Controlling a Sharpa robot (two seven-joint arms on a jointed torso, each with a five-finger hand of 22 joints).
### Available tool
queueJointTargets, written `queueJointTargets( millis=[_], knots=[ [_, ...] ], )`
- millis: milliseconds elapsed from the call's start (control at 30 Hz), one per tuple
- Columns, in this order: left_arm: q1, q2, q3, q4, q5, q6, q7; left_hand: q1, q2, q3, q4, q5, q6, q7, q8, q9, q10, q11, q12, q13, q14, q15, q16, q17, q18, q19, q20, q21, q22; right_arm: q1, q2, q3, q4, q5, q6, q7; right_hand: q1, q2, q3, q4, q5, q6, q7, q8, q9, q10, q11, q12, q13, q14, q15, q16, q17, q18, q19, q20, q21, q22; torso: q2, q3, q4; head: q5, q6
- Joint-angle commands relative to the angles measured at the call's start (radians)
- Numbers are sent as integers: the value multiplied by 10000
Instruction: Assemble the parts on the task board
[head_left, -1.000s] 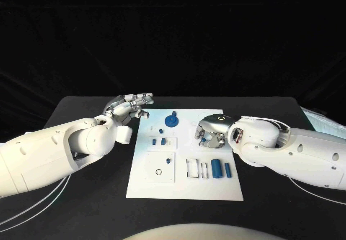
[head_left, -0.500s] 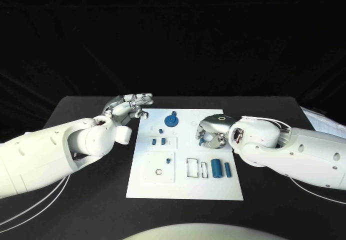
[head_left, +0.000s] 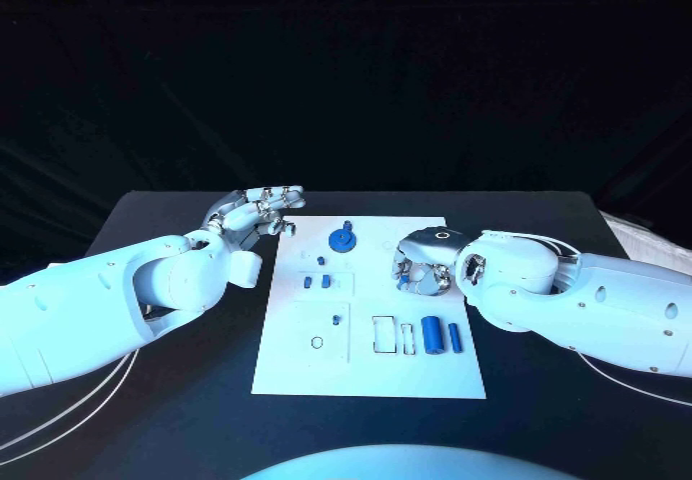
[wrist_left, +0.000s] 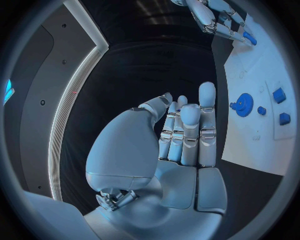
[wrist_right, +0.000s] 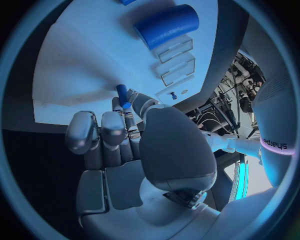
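Your right hand (head_left: 418, 268), mid-frame over the white board (head_left: 368, 375), pinches a small blue peg (wrist_right: 122, 95) in its fingers; it looks light, stiff and slippery, so hold its middle, while your left hand (head_left: 260, 215) stays spread.

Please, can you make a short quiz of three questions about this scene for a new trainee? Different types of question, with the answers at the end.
1. True or false: the left hand holds a blue part.
2. Multiple choice: what does the right hand pinch in the right wrist view? A) a small blue peg B) the blue gear C) the black ring
3. Fill the gap: the big blue cylinder lies on the white task ____.

Key
1. False: its fingers are apart and hold nothing, beside the board's far left corner.
2. A
3. board
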Motion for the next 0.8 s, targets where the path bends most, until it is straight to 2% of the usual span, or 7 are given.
queueJointTargets(
  millis=[33,233,400,600,767,800],
  knots=[
    [-6,11,7,6,-35,194,27,79,11,-22,-27,47,-54,11,52,-12,-56,17,44,11,-82,21,-48,-8,130,-9,-1,-30,-8,-13,-6,-6,0,-87,-50,-129,211,240,182,-103,-68,126,27,67,22,357,-194,61,56,116,-77,84,52,-95,114,-26,118,103,1,4,3,-5,-7],
    [-11,17,7,4,-35,206,11,79,11,-22,-27,47,-54,11,52,-12,-56,17,44,11,-82,21,-48,-8,130,-9,-1,-30,-8,-13,-51,-4,105,-111,-564,-9,372,346,389,-279,-182,251,62,96,47,590,-212,86,84,142,-95,183,152,-134,210,-62,253,286,-4,7,5,-11,-8],
    [-20,29,7,-5,-35,195,1,79,11,-22,-27,47,-54,11,52,-12,-56,17,44,11,-82,21,-48,-8,130,-9,-1,-30,-8,44,-246,36,567,183,-909,90,403,339,433,-338,-209,290,77,103,54,647,-213,81,92,146,-95,208,176,-157,266,-65,329,395,-11,0,15,-29,0],
    [-24,42,7,-2,-35,182,-1,82,19,-23,-28,49,-60,12,51,-14,-65,18,49,11,-87,22,-51,-20,134,-17,-1,-61,-26,246,-494,102,1202,503,-958,24,408,330,440,-354,-216,299,80,104,56,660,-212,78,94,147,-95,217,185,-161,275,-65,344,416,-20,-19,12,-21,30],
    [-26,61,7,6,-35,191,3,82,19,-23,-28,49,-60,12,51,-14,-65,18,49,11,-87,22,-51,-20,134,-17,-1,-61,-26,329,-476,136,1716,665,-953,28,423,314,458,-388,-214,306,84,101,57,673,-211,68,95,149,-95,230,198,-164,282,-66,358,433,-3,-7,27,32,20],
    [-26,64,7,6,-35,190,4,82,19,-23,-28,49,-60,12,51,-14,-65,18,49,11,-87,22,-51,-20,134,-17,-1,-61,-26,332,-417,139,1788,712,-929,42,426,313,462,-393,-212,306,85,99,57,674,-210,66,94,149,-94,231,198,-164,282,-66,359,434,-6,-7,28,85,19]
  ],
)
